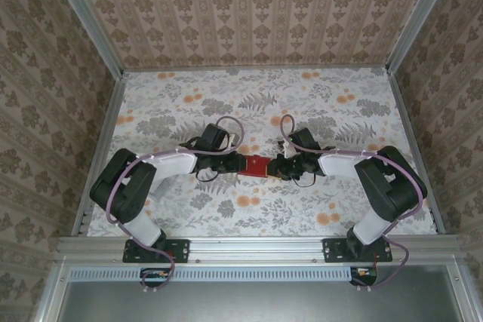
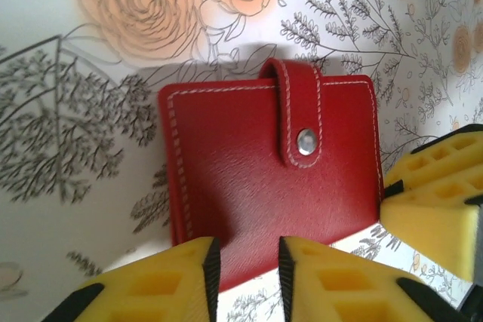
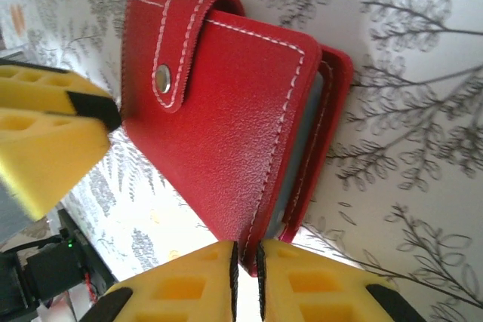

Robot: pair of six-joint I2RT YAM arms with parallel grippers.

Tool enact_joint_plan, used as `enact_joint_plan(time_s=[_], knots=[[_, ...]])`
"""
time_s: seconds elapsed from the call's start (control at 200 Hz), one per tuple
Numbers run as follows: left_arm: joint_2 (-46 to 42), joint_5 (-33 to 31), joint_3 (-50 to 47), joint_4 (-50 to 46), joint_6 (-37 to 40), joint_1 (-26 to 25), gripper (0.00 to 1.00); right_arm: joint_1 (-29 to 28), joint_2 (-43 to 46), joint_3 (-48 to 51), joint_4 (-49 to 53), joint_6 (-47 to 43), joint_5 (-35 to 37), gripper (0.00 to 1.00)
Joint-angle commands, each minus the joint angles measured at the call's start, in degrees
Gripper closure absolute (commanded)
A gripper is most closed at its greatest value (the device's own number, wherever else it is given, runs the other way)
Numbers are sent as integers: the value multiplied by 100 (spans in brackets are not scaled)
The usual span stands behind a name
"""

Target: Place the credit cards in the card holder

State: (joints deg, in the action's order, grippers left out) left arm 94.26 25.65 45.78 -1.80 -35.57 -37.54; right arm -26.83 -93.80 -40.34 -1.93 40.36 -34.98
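From above, the card holder (image 1: pixel 255 164) lay near the middle of the flowered worktop (image 1: pixel 249 96), between the two arms. The left pincer (image 1: pixel 237 164) met its left end and the right pincer (image 1: pixel 276 167) its right end. From that height the stance of the jaws could not be read.

The left wrist view gave the detail the overhead view lacked. The card holder (image 2: pixel 249 179) was folded shut, its strap (image 2: pixel 300 111) fastened by a silver stud (image 2: pixel 306 141). The left pincer (image 2: pixel 247 254) stood over the case's left end, its yellow pads (image 2: pixel 166 284) a narrow gap apart. Red leather showed through that gap, and whether the tips touched the cover I cannot tell. A pad (image 2: pixel 434 216) of the right pincer sat just beside the case's opposite end.

The right wrist view added the case's open side, with a pale grey-blue lining (image 3: pixel 313 133) between the two red covers. The right pincer (image 3: pixel 246 254) had its pads (image 3: pixel 181 284) almost together, leaving a thin slit. A corner of the upper cover reached into the mouth of the slit; whether it was pinched there I cannot tell. A pad (image 3: pixel 45 141) of the left pincer stood just beside the strap end of the case.
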Motion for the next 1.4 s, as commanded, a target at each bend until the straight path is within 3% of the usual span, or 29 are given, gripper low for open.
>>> enact_joint_plan(time_s=[0.0, 0.13, 0.325, 0.87, 0.995, 1.14, 1.395], knots=[[185, 83, 182, 154, 7, -57, 74, -83, -36, -43, -437, 56, -307, 82], [311, 98, 308, 92, 45, -95, 78, -112, -133, 73, -922, 308, -401, 74], [411, 161, 377, 104, 55, -112, 82, -140, -389, 52, -1268, 478, -404, 72], [683, 384, 28, 878, -253, -78, 87, -235, -1239, 113, -2528, 1017, -353, 75], [676, 476, -22, 933, -314, -78, 88, -241, -1494, 164, -3072, 1279, -492, 82], [392, 475, -91, 872, -351, -10, 87, -244, -1497, 322, -3579, 1377, -514, 100], [-1469, 30, -13, -207, -212, 208, 81, -244, -648, 756, -4262, 1969, -95, 100]])
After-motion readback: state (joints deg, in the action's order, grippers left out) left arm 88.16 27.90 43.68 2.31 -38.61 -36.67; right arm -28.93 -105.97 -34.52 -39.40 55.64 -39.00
